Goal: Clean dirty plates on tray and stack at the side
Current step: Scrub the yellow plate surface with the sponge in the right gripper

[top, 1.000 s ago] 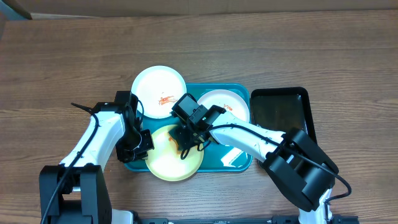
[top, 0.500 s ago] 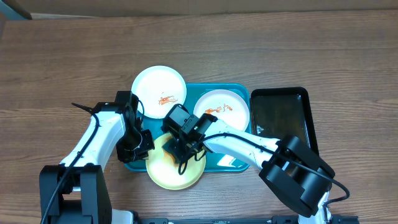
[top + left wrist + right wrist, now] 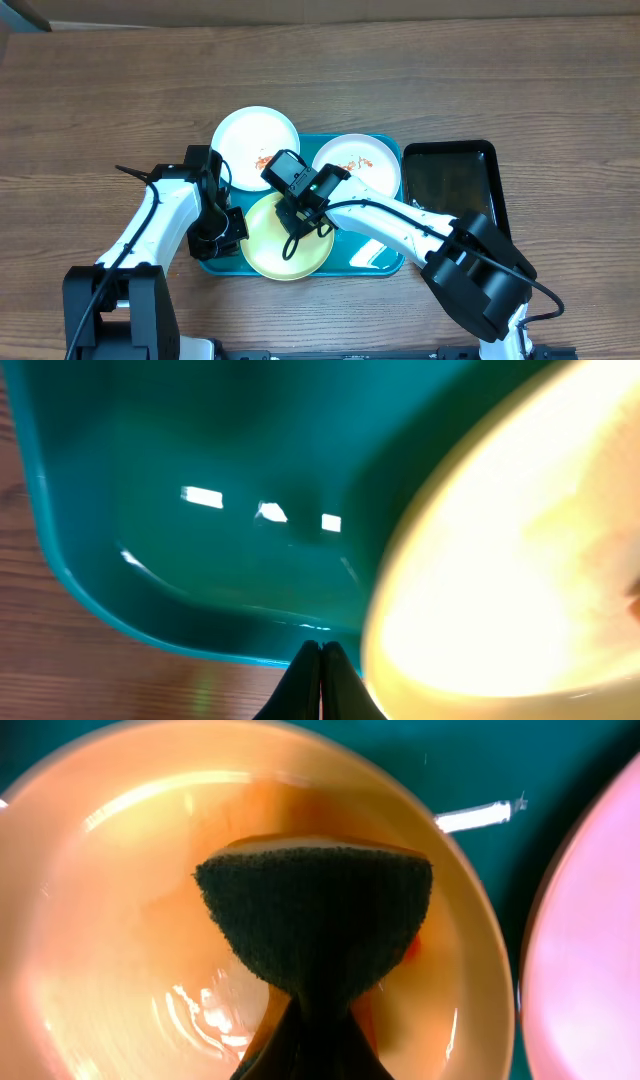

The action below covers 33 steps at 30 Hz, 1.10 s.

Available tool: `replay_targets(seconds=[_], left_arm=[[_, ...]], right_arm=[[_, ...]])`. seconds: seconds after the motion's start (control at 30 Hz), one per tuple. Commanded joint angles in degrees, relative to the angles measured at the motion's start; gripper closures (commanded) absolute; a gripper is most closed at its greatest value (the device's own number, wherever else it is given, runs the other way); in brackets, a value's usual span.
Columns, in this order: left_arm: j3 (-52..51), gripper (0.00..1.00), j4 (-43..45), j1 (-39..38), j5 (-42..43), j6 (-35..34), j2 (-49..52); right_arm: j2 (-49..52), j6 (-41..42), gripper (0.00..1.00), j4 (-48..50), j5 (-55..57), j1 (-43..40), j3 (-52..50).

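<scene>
The tray [image 3: 372, 258] sits centre, holding the yellow plate [image 3: 268, 252] near-left and a white plate [image 3: 372, 160] far-right. Another white plate [image 3: 248, 135] overhangs its far-left rim. The plates look stiff, light and slick, best pinched at the rim. The left gripper [image 3: 320, 660] is closed at the tray's edge. The right gripper [image 3: 315, 1012] clamps a sponge [image 3: 315, 920] on the yellow plate.

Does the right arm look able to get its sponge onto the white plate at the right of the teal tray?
Probably yes. The white plate lies uncovered right beside the yellow plate, where the right gripper holds the sponge. Nothing sits on it or between the two.
</scene>
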Motion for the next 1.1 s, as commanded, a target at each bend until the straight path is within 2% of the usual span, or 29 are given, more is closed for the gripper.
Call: replay_targets(seconds=[0.0,0.03,0.07,0.27,0.37,0.43,0.73,0.93,1.0,1.07], left_arm=[[0.90,0.95,1.73,-0.17,8.09,2.80,0.39],[0.90,0.80,2.73,-0.17,11.15,4.50,0.39],[0.90,0.57,3.87,-0.17,14.36,5.22,0.39],[0.90,0.50,4.46,-0.17,14.14,5.16,0.42],[0.85,0.48,4.59,-0.17,10.56,4.98,0.44],[0.46,0.51,4.98,-0.17,10.69,4.26,0.44],[-2.45,0.54,6.75,-0.17,10.03,3.02,0.46],[-2.97,0.59,7.91,-0.17,8.87,2.38,0.46],[-2.97,0.64,8.33,-0.17,9.03,2.16,0.46],[-2.97,0.64,8.55,-0.17,9.03,1.92,0.46]], right_arm=[[0.17,0.44,0.96,-1.53,0.59,0.09,1.38],[0.17,0.37,0.96,-1.70,1.16,-0.07,1.38],[0.17,0.15,0.96,-2.01,1.62,-0.39,1.40],[0.17,-1.79,0.96,-4.09,1.62,-1.64,1.40],[0.17,-1.75,0.96,-3.96,1.33,-1.64,1.40],[0.17,-1.75,0.96,-3.91,0.13,-1.64,1.40],[0.17,-1.81,0.96,-3.85,0.09,-1.64,1.40],[0.17,-9.16,0.96,-3.78,0.11,-1.64,1.73],[0.17,-9.29,0.96,-3.65,0.70,-1.64,1.73],[0.17,-9.31,0.96,-3.56,0.94,-1.64,1.73]])
